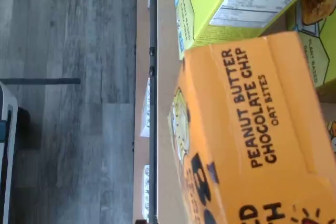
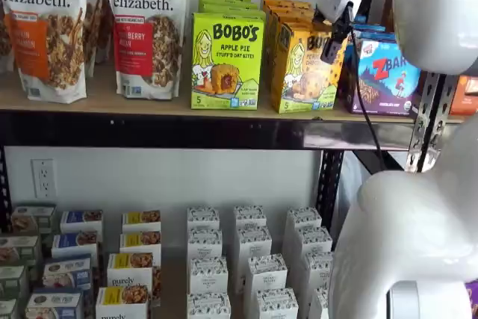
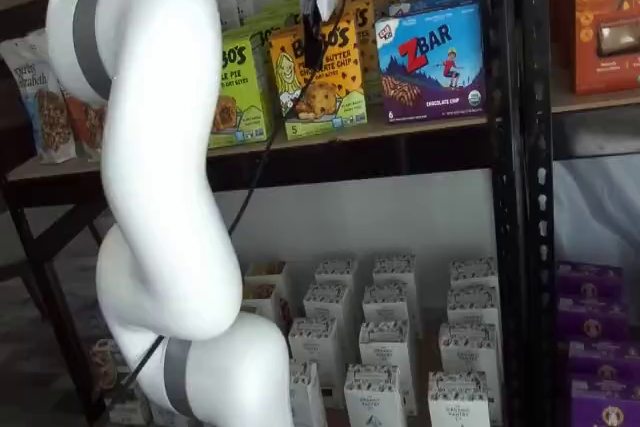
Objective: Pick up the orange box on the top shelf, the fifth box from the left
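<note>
**Gripper poised at the orange box, nothing held**

The orange box [image 2: 305, 69] stands upright on the top shelf [image 2: 149, 102], just beside the lime-green Bobo's apple pie box [image 2: 226, 61] at its 9 o'clock and the blue ZBar box [image 2: 387, 76] at its 3 o'clock (more orange cartons are lined up behind it). In both shelf views the gripper [image 3: 312, 32] hangs in front of the box's upper part, a black cable [image 2: 366, 110] trailing down from it. Its fingers are seen side-on, so the pictures alone do not show a gap; they stand at their widest and hold nothing. The wrist view looks closely at the box's "peanut butter chocolate chip" panel [image 1: 252, 114], with grey plank floor [image 1: 68, 103] beyond the shelf edge.
</note>
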